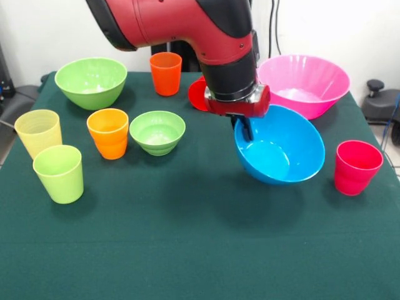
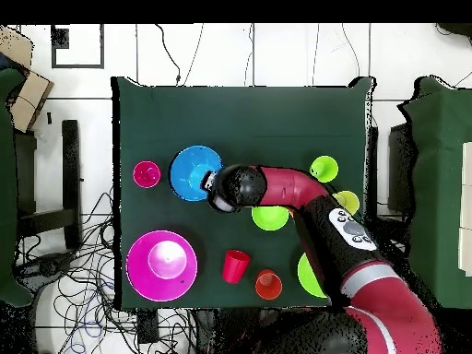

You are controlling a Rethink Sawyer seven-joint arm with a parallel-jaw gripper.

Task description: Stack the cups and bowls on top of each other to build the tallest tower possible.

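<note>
Green cloth table (image 1: 187, 250), white wall behind, cables on the floor around it in the overhead view. No tower yet — every piece sits separate.

Gripper (image 1: 245, 128) is closed on the left rim of the blue bowl (image 1: 281, 153), centre-right of the front view. Bowl is tilted: mouth faces up and toward the camera, rim high on the upper left, axis leaning well off vertical. Whether its underside touches the cloth, I cannot tell.

Step in hand, as I read it: picking the blue bowl as a first tower piece. Next move calls for levelling it and setting it onto another piece — the pink bowl (image 1: 306, 84), just behind at upper right, is the nearest wide one.

Others:
- pinkish-red cup (image 1: 356, 167), right
- red cup (image 1: 199, 94), on its side behind the wrist
- orange cups (image 1: 165, 73) (image 1: 108, 132)
- green bowls (image 1: 91, 82) (image 1: 157, 132)
- yellow cup (image 1: 39, 132) and lime cup (image 1: 59, 173), left
</note>
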